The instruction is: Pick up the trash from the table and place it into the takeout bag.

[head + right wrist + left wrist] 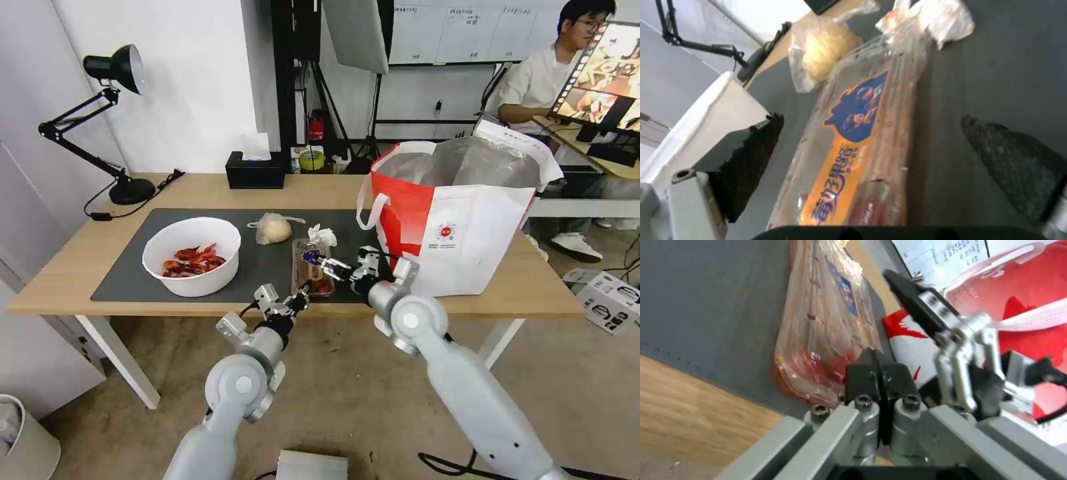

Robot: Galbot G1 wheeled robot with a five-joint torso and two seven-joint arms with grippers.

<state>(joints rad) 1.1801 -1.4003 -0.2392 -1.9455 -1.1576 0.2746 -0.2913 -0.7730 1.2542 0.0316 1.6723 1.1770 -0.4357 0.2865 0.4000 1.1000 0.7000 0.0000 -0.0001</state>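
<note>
Reaching for the plastic tray [311, 265], not yet gripped. Right gripper [331, 266] hovering just above the tray's near half, fingers [751, 163] spread wide on either side of it. Left gripper [298, 299] low at the table [80, 267] edge, just short of the tray's near end, fingers [876, 373] pressed together on nothing. Next, probably: lowering and clamping across the narrow width. Tray flat on the mat [267, 267], between bowl [191, 255] and bag [460, 220], long axis running away from the robot, far end by the tissue [321, 234].
</note>
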